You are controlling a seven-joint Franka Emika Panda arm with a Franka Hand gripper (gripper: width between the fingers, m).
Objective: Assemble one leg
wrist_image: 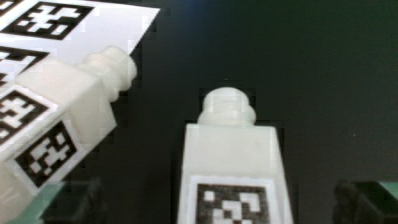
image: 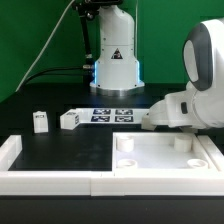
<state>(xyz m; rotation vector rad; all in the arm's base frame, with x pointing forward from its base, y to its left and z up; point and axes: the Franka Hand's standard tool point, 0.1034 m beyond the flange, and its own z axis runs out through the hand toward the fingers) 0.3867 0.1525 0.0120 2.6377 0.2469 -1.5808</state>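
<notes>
In the wrist view a white leg with a rounded peg end and a square marker on its face lies on the black table, between my fingers. My gripper is open: the dim fingertips stand well apart on either side of this leg, with gaps. A second leg lies tilted beside it. In the exterior view one leg stands at the left and another lies beside it. The arm's white hand hangs low at the exterior view's right and hides its fingers.
The marker board lies behind the legs and shows in the wrist view. The large white panel with raised rims and corner sockets lies in front. A white rail runs along the front left. The arm's base stands at the back.
</notes>
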